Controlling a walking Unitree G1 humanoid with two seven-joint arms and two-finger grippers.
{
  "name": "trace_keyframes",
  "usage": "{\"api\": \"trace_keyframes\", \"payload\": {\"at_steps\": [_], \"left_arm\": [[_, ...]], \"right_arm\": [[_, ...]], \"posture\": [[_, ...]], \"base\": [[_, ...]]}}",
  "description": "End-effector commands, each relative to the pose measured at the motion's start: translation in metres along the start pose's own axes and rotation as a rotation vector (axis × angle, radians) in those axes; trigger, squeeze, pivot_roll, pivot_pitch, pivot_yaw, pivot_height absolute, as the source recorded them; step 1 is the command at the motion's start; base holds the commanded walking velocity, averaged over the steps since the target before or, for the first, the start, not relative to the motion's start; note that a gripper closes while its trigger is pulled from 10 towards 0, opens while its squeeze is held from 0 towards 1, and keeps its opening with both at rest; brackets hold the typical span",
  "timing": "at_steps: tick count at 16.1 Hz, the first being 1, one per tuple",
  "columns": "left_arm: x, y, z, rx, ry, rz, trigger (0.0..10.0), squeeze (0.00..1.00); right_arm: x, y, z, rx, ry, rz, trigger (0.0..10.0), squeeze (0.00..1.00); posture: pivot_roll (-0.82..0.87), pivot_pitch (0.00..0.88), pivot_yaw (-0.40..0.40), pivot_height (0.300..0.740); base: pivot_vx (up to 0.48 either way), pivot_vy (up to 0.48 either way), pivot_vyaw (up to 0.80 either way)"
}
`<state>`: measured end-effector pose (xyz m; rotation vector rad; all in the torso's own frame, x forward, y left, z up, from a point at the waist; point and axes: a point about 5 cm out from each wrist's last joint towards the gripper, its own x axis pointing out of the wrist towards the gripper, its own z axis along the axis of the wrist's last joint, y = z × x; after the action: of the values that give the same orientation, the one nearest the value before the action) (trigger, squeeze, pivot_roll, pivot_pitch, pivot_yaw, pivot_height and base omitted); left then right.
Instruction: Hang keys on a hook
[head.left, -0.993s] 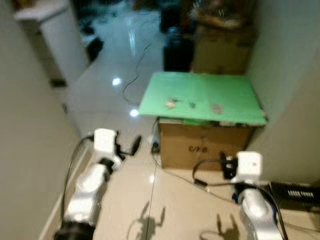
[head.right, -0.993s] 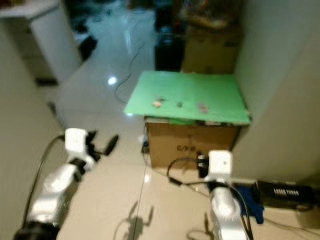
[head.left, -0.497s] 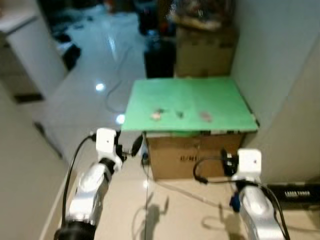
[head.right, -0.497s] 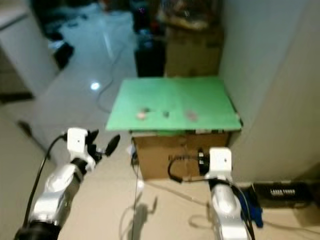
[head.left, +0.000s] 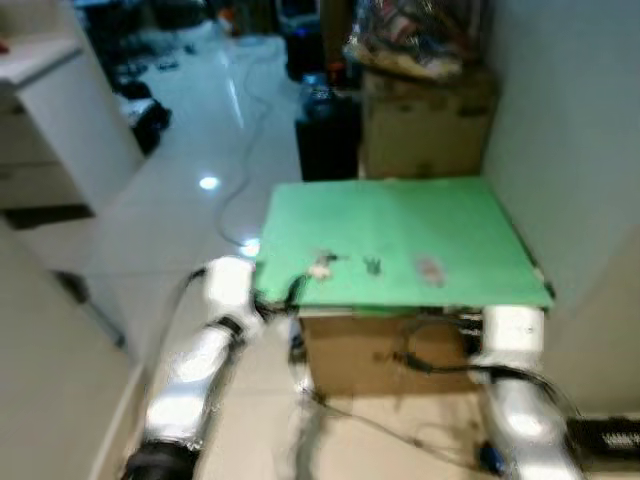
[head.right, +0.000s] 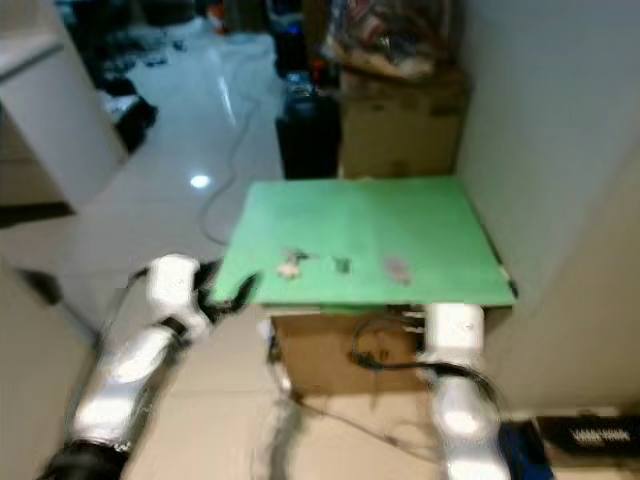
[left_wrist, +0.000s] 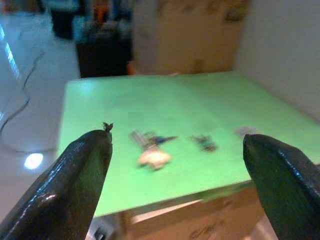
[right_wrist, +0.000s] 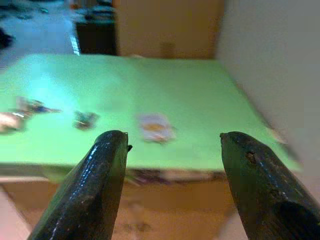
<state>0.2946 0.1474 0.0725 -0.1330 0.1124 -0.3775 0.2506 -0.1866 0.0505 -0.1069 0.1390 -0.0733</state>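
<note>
A bunch of keys with a pale tag (head.left: 320, 267) lies on the green board (head.left: 440, 215) that tops a cardboard box, near its front left. A small dark item (head.left: 373, 265) and a pinkish item (head.left: 430, 269) lie to the right of the keys. My left gripper (left_wrist: 177, 137) is open at the board's front left corner, its fingers (head.left: 293, 291) at the edge, a short way before the keys (left_wrist: 150, 150). My right gripper (right_wrist: 173, 136) is open above the board's level, just short of its front edge, facing the pinkish item (right_wrist: 156, 126). The eye views are blurred.
The cardboard box (head.left: 385, 355) stands against a pale wall (head.left: 580, 150) on the right. Behind it are a black bin (head.left: 325, 135) and a taller carton (head.left: 425, 125) with bags on top. A white cabinet (head.left: 60, 110) stands at the left; cables cross the glossy floor (head.left: 230, 160).
The whole view has shifted and the box now looks nearer, so the camera has moved. Both grippers now sit at the board's front edge instead of well short of it.
</note>
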Motion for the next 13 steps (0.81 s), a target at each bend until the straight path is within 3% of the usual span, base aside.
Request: {"api": "trace_keyframes", "payload": {"at_steps": [1,5,8,13], "left_arm": [[0.0042,-0.0073,0.0011,-0.021,0.001,-0.030,10.0,0.00],[0.0035,-0.0079,-0.0007,0.028,0.009,-0.021,10.0,0.00],[0.0008,-0.0087,-0.0025,0.081,0.013,0.007,10.0,0.00],[-0.0026,-0.0066,-0.0037,0.035,-0.002,0.030,10.0,0.00]], "right_arm": [[-0.0028,-0.0090,0.0011,0.012,-0.010,-0.009,10.0,0.00],[-0.0029,-0.0076,0.0017,-0.025,-0.001,0.003,10.0,0.00],[-0.0027,-0.0079,0.0001,-0.024,0.008,0.006,10.0,0.00],[-0.0023,-0.0073,-0.0021,-0.035,0.023,-0.002,10.0,0.00]], "posture": [[-0.14,0.000,0.109,0.740],[-0.13,0.000,0.103,0.740],[-0.13,0.000,0.096,0.740],[-0.13,0.000,0.088,0.740]], "base": [[0.480,0.000,0.00],[0.480,0.000,0.49],[0.000,0.000,0.48],[0.000,-0.461,0.00]]}}
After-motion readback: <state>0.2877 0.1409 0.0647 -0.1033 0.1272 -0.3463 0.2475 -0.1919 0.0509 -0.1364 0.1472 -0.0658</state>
